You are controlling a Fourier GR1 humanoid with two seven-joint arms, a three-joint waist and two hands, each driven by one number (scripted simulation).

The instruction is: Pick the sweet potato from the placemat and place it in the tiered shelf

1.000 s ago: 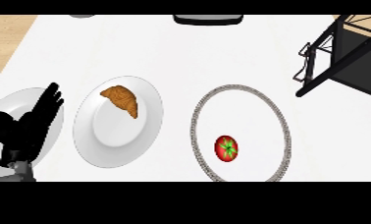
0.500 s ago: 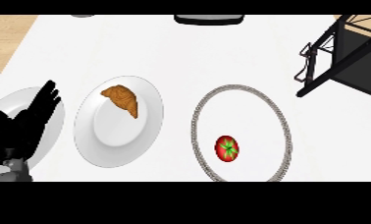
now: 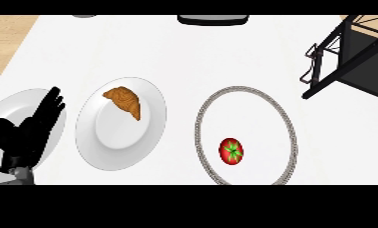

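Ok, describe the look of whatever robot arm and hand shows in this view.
Only the left hand shows, at the view's lower left: black all over, with slender fingers and a thumb. Below it, at the frame's edge, a short stub of grey forearm is visible. No cables, markings or sleeves can be made out. The right hand is out of view.

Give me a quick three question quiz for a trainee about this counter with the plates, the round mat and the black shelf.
1. True or false: the croissant lies on the round placemat.
2. What sits on the placemat? A banana, B tomato, C cup.
3. Which hand shows, and is it open or shut?

Key:
1. False; it lies on the white plate.
2. B.
3. Left hand, open, at the view's left edge; the tiered shelf stands far right.
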